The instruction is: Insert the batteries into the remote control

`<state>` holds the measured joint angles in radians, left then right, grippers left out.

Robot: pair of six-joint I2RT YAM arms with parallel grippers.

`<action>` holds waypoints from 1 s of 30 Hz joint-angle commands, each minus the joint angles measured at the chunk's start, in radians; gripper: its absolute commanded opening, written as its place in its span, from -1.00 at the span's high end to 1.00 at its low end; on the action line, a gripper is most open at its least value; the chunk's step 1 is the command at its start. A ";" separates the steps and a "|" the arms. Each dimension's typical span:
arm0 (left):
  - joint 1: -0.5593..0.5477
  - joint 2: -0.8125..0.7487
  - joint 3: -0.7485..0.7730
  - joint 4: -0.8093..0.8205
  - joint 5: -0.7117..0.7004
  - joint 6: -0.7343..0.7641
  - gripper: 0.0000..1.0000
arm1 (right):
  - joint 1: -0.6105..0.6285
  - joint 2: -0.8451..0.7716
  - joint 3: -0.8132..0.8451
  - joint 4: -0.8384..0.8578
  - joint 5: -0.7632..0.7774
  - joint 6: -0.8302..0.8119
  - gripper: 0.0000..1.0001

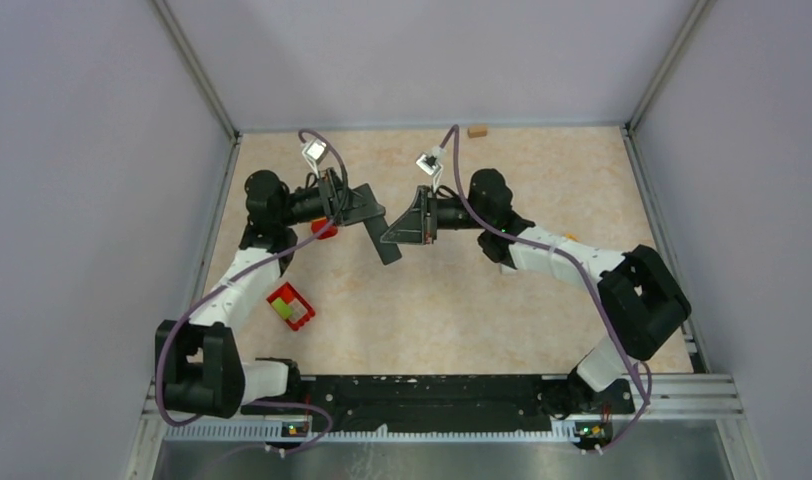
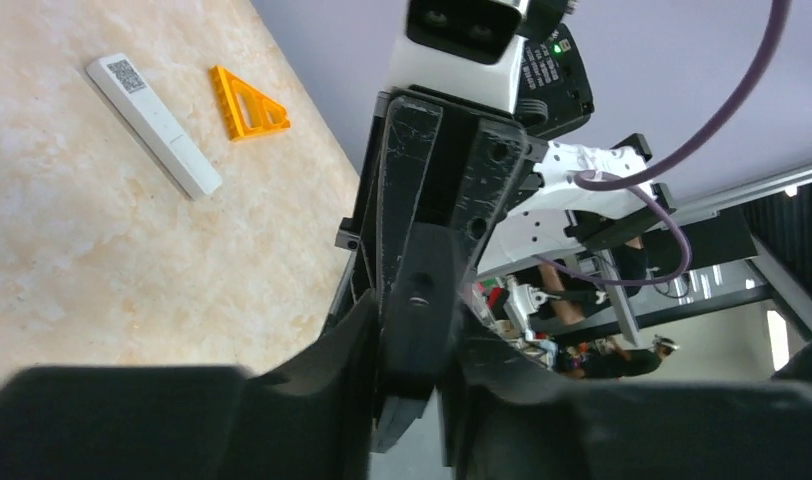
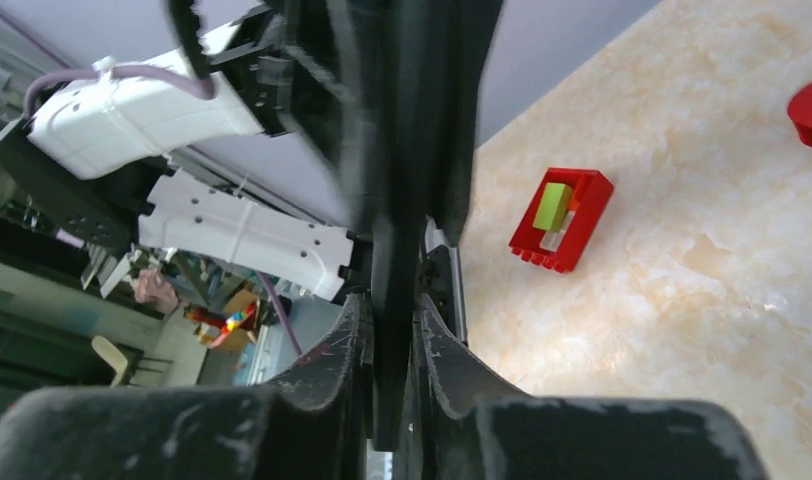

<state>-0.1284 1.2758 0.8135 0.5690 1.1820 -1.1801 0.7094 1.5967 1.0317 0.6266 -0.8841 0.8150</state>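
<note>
The black remote (image 1: pixel 384 243) is held above the table at mid-frame of the top view, its long axis slanting from upper left to lower right. The left gripper (image 2: pixel 412 345) is opening around it, and the right gripper (image 3: pixel 394 345) pinches its thin edge from the opposite side. I cannot make out any batteries; the red tray (image 1: pixel 278 296) lies lower left, nearer the left arm.
</note>
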 commanded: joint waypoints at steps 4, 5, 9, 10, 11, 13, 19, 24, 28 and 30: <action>-0.002 -0.108 0.098 -0.429 -0.188 0.343 -0.89 | -0.012 -0.024 0.053 -0.178 0.103 -0.068 1.00; -0.002 -0.116 0.120 -0.532 -0.276 0.420 -0.96 | -0.017 -0.038 0.048 -0.244 0.144 -0.103 1.00; -0.002 -0.148 0.183 -0.858 -0.620 0.589 -0.97 | -0.024 -0.082 0.074 -0.629 0.441 -0.326 1.00; -0.002 -0.155 0.192 -0.930 -0.724 0.606 -0.97 | -0.024 -0.085 0.084 -0.734 0.553 -0.363 1.00; -0.002 -0.159 0.199 -0.977 -0.828 0.610 -0.97 | -0.024 -0.080 0.095 -0.822 0.668 -0.401 1.00; -0.002 -0.172 0.201 -1.030 -0.956 0.618 -0.98 | -0.024 -0.057 0.110 -0.983 0.881 -0.435 1.00; -0.001 -0.211 0.198 -1.035 -1.029 0.625 -0.97 | -0.024 0.077 0.169 -1.253 1.280 -0.396 1.00; -0.001 -0.230 0.206 -1.034 -1.027 0.642 -0.97 | -0.016 0.117 0.196 -1.327 1.436 -0.357 1.00; -0.002 -0.226 0.219 -1.041 -1.005 0.652 -0.97 | -0.011 0.185 0.242 -1.380 1.488 -0.337 0.93; -0.002 -0.224 0.227 -1.044 -0.996 0.654 -0.97 | -0.003 0.212 0.253 -1.380 1.490 -0.337 0.85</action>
<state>-0.1314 1.0668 0.9867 -0.4786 0.1848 -0.5522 0.6926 1.7664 1.2137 -0.7097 0.4980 0.4583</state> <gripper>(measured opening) 0.986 0.078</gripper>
